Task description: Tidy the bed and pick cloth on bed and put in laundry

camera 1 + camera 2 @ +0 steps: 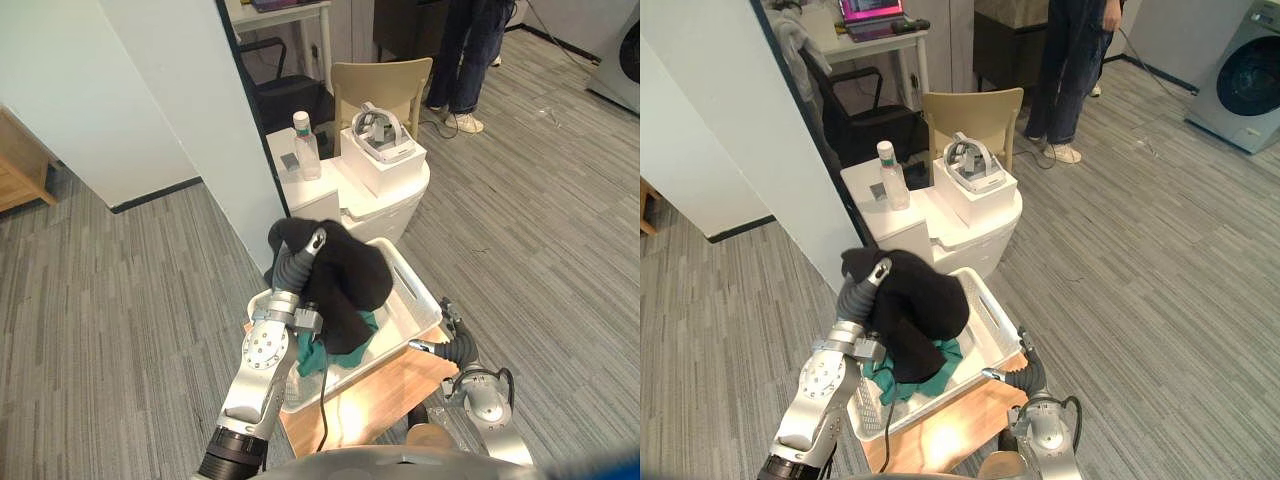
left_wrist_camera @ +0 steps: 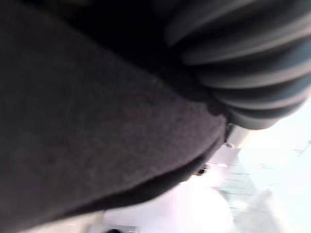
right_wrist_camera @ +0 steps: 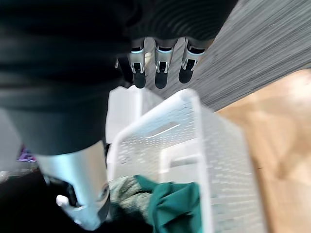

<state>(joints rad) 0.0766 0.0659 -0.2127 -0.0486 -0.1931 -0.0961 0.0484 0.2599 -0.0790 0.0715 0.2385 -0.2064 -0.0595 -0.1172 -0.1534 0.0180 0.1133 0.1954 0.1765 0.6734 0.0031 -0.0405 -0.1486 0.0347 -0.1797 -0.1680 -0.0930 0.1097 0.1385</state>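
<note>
Fingers of left hand [image 1: 300, 260]: buried in the bulky black fabric cloth [image 1: 352, 275], honestly can't tell the grip
Fingers of right hand [image 3: 160, 63]: straight, holding nothing, near the basket's corner
Black cloth: draped over the left hand, hanging above the white perforated plastic laundry basket [image 1: 418, 292]
Basket: crumpled teal-green cloth [image 1: 352, 352] inside

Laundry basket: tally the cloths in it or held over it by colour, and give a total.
Black cloth: 1, hanging from the left hand over the white basket
Green cloth: 1, lying in the basket
Total: 2
</note>
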